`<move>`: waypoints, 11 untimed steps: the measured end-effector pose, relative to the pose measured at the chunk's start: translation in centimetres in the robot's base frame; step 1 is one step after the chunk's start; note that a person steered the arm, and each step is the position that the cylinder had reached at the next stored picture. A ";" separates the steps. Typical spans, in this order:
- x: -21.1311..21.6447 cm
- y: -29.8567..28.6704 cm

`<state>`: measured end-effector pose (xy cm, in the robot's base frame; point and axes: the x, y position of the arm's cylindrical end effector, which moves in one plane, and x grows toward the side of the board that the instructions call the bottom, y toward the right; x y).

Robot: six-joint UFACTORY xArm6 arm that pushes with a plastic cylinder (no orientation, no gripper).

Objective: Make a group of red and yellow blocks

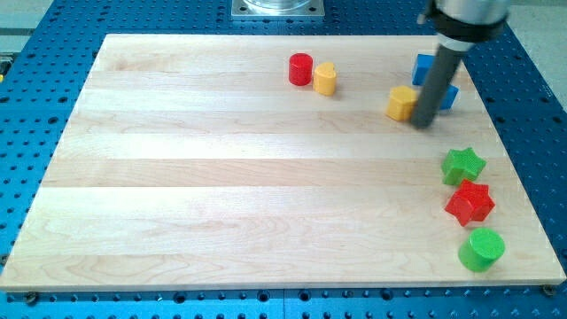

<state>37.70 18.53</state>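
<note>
A red cylinder (300,68) and a yellow block (325,78) stand side by side near the view's top centre. A second yellow block (401,103) lies to their right. My tip (424,121) rests just right of that yellow block, touching or nearly touching it. A red star (469,202) lies at the right side, between a green star (463,165) above it and a green cylinder (482,249) below it.
Two blue blocks (426,67) sit at the top right, partly hidden behind my rod. The wooden board (221,177) lies on a blue perforated table. The green blocks sit close to the board's right edge.
</note>
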 end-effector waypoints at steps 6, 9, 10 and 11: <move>-11.5 -4.3; -10.7 -7.3; -3.8 -4.7; 0.9 0.0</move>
<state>38.55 18.51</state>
